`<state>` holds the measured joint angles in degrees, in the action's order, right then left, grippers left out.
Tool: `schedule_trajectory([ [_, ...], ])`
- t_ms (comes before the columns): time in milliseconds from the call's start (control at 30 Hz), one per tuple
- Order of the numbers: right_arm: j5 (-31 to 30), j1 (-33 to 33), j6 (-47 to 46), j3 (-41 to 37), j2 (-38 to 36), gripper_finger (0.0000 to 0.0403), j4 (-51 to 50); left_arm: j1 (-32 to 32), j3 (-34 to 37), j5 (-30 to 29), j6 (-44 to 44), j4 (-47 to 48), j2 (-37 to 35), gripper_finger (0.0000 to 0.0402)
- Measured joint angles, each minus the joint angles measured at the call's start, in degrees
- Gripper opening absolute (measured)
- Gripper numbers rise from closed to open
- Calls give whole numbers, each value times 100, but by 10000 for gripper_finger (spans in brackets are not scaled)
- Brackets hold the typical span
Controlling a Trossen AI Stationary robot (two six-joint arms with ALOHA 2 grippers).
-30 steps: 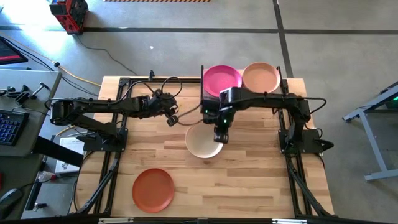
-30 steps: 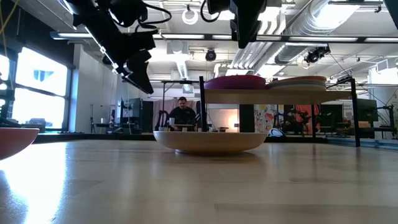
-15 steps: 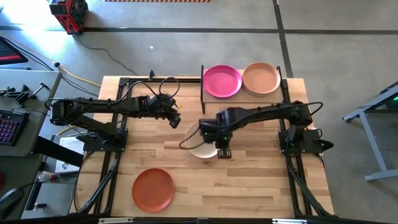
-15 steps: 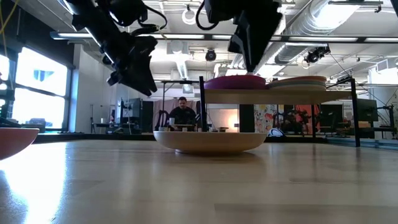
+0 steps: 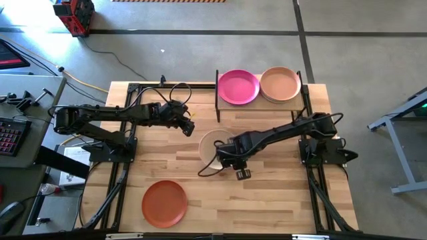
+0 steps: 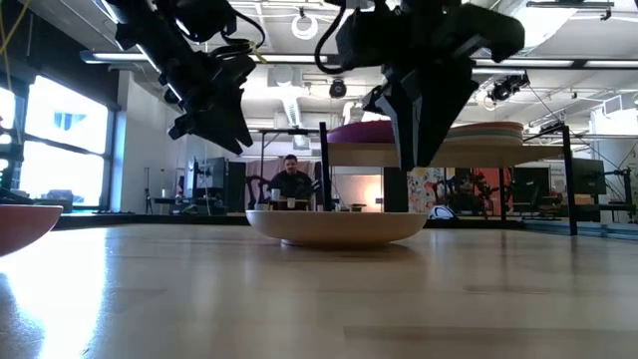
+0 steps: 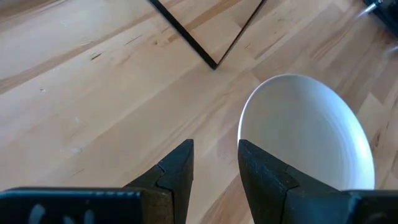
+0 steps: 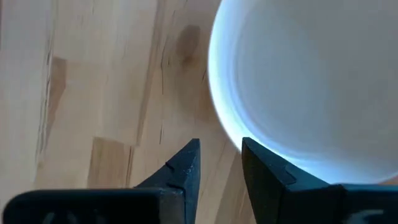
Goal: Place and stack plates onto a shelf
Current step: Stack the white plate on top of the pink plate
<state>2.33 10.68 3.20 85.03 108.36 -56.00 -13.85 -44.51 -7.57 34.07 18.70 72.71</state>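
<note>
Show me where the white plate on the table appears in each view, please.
High: white plate at the table's middle, partly under the right arm.
Low: centre, before the shelf.
Left wrist: beyond the left gripper, at.
Right wrist: past the right gripper, at.
Shared landmark: none besides the plate itself.

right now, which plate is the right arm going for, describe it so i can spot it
Start at the small raised wooden shelf at the table's far edge, then come toward the table's middle. There the round off-white matte plate lies flat, with the right gripper open at its near rim. It is the only pale plate on the tabletop; the other is orange-red.
</note>
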Motion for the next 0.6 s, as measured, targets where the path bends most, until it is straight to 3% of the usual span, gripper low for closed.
schedule_trajectory([
  [600,-35,74,330,-1039,0,108,1706,2,0,-2,148,-4,0,117],
])
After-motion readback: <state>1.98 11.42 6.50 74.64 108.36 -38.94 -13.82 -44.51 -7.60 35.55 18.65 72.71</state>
